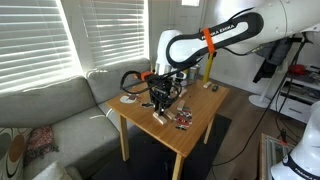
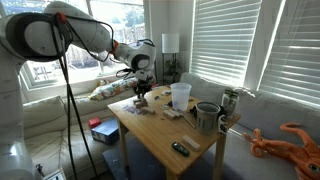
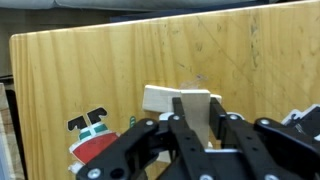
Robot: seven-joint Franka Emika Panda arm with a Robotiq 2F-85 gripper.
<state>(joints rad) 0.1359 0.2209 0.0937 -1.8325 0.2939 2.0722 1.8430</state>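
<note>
A: What is the arm doing in an exterior view?

B: It is reaching across the wooden tabletop [image 1: 205, 110], and the gripper [image 1: 160, 98] is hanging low over the end nearest the sofa [image 1: 50, 115]. A few small things [image 1: 183, 119] are lying just beside it. The jaws are showing too small there for me to read them.

A: Is an exterior view giving you anything more on them?

B: Not much. The gripper [image 2: 140, 92] is pointing down at the far corner of the tabletop [image 2: 150, 135]. A clear cup [image 2: 180, 95] is standing near it, and a metal mug [image 2: 207, 117] is sitting further along, well apart from it. The jaws are blending into one dark shape.

A: Then how are they looking in the wrist view?

B: The gripper [image 3: 200, 108] is coming in from the bottom edge. The fingers [image 3: 185, 115] are standing partly open, leaving a gap between them. A pale wooden block [image 3: 160, 100] is showing in that gap and another is lying to the left, behind one finger.

A: So are they gripping it?

B: Yes. The block is sitting right at the fingertips, pinched between them.

A: And where is it over the tabletop [image 3: 100, 60]?

B: It is sitting well in from the far edge, with other wooden blocks right beside it. A red, white and green figure [image 3: 92, 140] is lying near it on the left, not touching it.
</note>
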